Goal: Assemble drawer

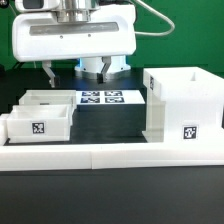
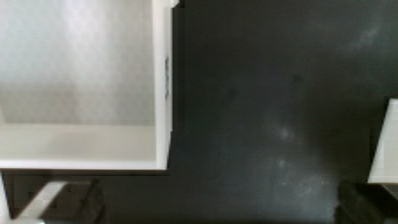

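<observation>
The drawer's large box-shaped shell (image 1: 185, 100) stands at the exterior view's right, open side up, with a tag low on its front. Two small open-topped trays sit at the left: the front tray (image 1: 38, 125) shows a tag, and the back tray (image 1: 45, 100) is just behind it. My gripper (image 1: 78, 70) hangs in front of the marker board, above the dark table, and holds nothing. In the wrist view my gripper (image 2: 214, 200) is open over bare table, with one dark finger (image 2: 54, 200) near a white open-topped part (image 2: 80, 80). I cannot tell which part that is.
The marker board (image 1: 103, 98) lies flat between the trays and the shell. A long low white rail (image 1: 110, 155) runs along the table's front. A thin white edge (image 2: 391, 140) shows at the wrist view's side. The robot's white base stands at the back.
</observation>
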